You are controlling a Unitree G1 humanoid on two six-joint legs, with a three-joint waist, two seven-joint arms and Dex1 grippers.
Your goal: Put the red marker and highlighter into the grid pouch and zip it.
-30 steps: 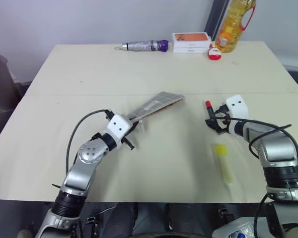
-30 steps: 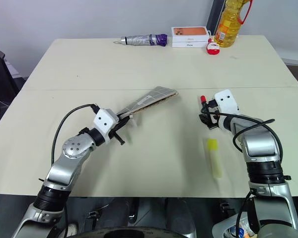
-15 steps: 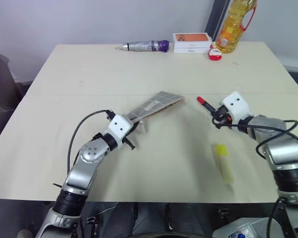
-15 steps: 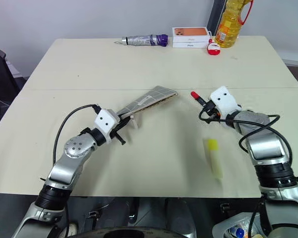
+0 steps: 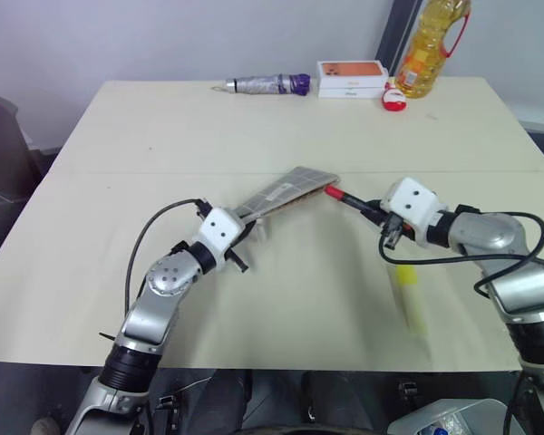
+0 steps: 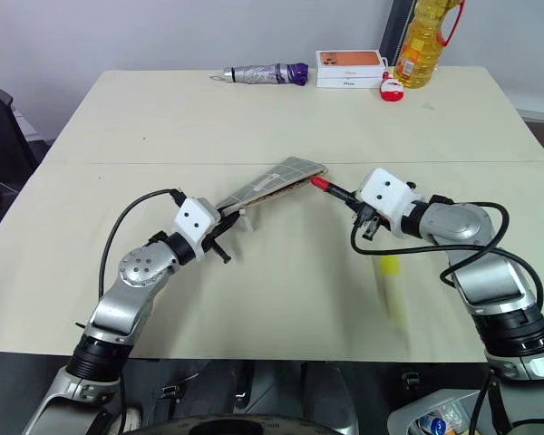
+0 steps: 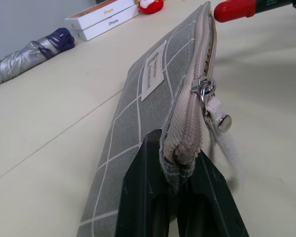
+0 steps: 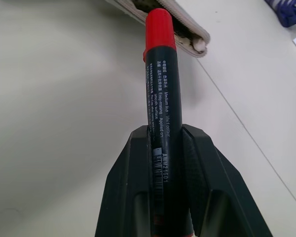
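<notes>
Grid pouch [image 5: 286, 192] mid-table [image 5: 118, 136], near end pinched by left gripper [image 5: 245, 234], far end raised toward the right. Red marker [image 5: 346, 198] in right gripper [image 5: 381, 216], just right of pouch, tip at its far open end. Highlighter [image 5: 410, 299] lies on table, right of pouch, nearer the robot, below right gripper. Far edge, left to right: umbrella [image 5: 265, 84], boxes [image 5: 350, 78], small round object [image 5: 393, 98], oil bottle [image 5: 426, 47].

Bright, even light, soft shadows (faint under the arms), the highlighter [image 6: 391, 288] blurred.
</notes>
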